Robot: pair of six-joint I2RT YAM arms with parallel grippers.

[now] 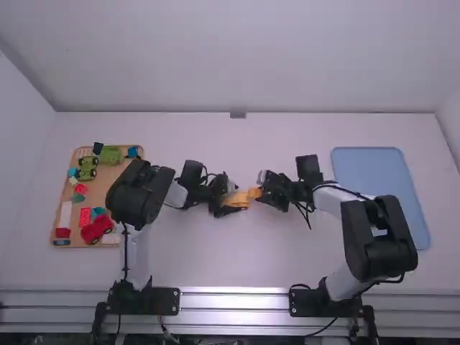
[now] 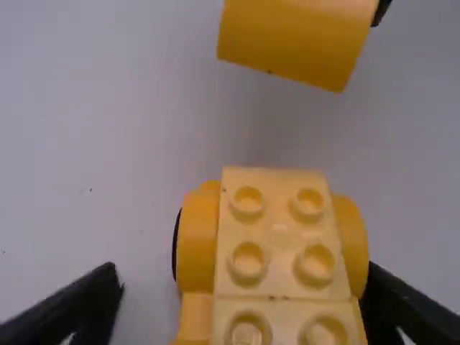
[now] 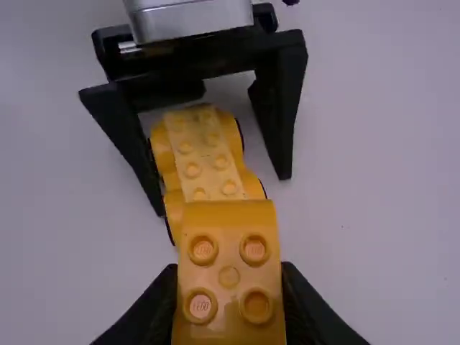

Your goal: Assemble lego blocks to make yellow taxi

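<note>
Yellow brick [image 3: 228,248], gap, chassis [image 2: 280,280] edge

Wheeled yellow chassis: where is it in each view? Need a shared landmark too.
High view: chassis just below picture middle.
Left wrist view: chassis lower middle, cut by the bottom edge.
Right wrist view: chassis above and left of middle, between the left gripper's open fingers.
Shared landmark: yellow brick held by the right gripper.
</note>
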